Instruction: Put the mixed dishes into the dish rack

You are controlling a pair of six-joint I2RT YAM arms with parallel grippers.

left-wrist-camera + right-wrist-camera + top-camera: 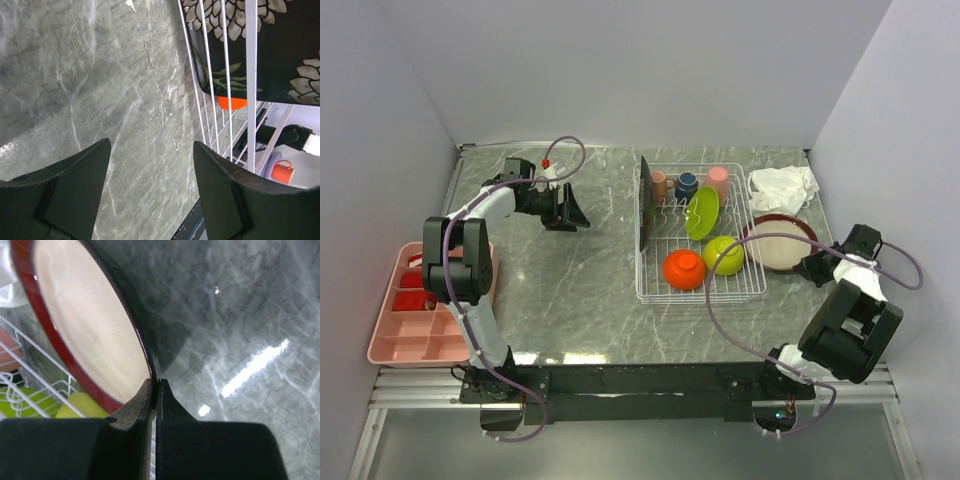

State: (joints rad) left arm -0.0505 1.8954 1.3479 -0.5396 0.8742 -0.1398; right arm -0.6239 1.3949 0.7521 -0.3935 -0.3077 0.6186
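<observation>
Grey-green stone with pale veins makes the top of the table (580, 300). In the top view the dish rack (752, 283), made of thin white wire, sits a little right of the middle. The black floral square plate (645, 205) stands on its edge along the left side of the rack. At the top of the rack there is a row of cups: the salmon cup (659, 185), the dark navy cup (687, 184) and the pink cup (717, 181). Below them the lime green plate (702, 213) leans at a tilt. The orange bowl (684, 268) and the lime green bowl (723, 255) lie side by side at the bottom of the rack. The brown round plate (779, 243) is outside the rack, right up against its right side, and it is tilted. The right gripper (155, 390) pinches the rim of this plate, with its two fingers pressed together on the thin edge. The left gripper (150, 165) is in the upper left part of the top view, over bare table, with its fingers wide apart and nothing between them. A white cloth (782, 187) lies above the brown plate. A pink tray (425, 310) sits at the left edge.
</observation>
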